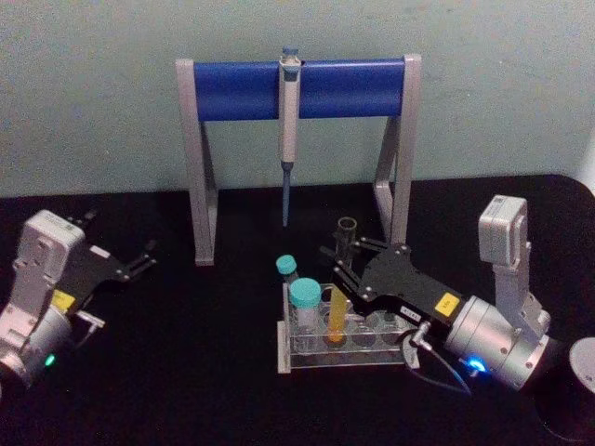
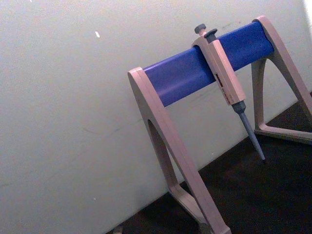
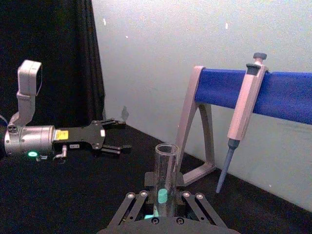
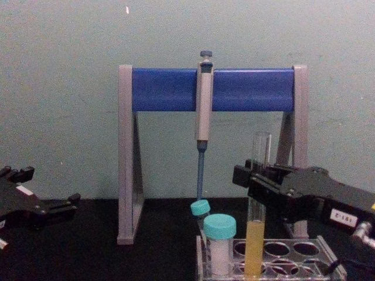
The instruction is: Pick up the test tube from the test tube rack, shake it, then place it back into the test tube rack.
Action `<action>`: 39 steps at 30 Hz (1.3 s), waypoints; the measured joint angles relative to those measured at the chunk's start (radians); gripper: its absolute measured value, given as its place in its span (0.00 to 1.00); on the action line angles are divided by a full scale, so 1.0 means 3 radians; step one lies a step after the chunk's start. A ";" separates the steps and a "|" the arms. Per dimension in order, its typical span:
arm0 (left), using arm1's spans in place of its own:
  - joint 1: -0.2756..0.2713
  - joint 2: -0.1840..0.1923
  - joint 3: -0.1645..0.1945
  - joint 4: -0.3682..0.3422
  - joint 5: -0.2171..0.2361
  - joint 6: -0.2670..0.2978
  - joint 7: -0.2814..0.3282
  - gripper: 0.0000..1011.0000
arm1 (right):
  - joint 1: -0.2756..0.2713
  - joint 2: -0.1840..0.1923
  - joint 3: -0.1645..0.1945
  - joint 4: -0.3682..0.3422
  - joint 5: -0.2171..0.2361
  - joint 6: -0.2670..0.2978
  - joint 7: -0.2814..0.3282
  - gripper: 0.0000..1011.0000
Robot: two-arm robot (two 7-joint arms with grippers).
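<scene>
The test tube point(image 1: 336, 316) is held upright at a hole of the rack point(image 1: 372, 362), its yellow liquid filling the lower part and its open mouth rising above the other tubes. The right end effector point(image 1: 342, 265) reaches in from the right and its fingers are closed on the tube's upper half from both sides, above the liquid. In the right wrist view the glass stands straight up between the two finger linkages.

With the tube gripped and still above its seat in the rack, this is probably the moment of setting it back. The lift and the shake are done, so only the end of the return and the release remain.

The left end effector point(image 1: 119, 232) hangs idle well to the left above the desk, fingers spread and holding nothing.

Two teal-capped tubes point(image 1: 304, 295) sit at the left end of the rack, just beside the yellow one.

The desk point(image 1: 186, 372) is matt black. Behind the rack stands a grey-legged stand with a blue bar point(image 1: 232, 88), with a pipette point(image 1: 289, 111) hanging from it. A plain pale green wall point(image 1: 93, 93) closes the room.
</scene>
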 joint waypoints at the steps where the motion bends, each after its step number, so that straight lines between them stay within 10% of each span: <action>1: 0.0000 0.0000 0.0000 0.0000 0.0000 0.0000 0.0000 0.99 | 0.0000 -0.0002 -0.0002 0.0005 -0.0003 0.0002 -0.0002 0.23; 39: 0.0000 0.0000 0.0000 0.0000 0.0000 0.0000 0.0000 0.99 | 0.0028 -0.0107 -0.0016 0.0229 -0.0067 0.0059 -0.0040 0.23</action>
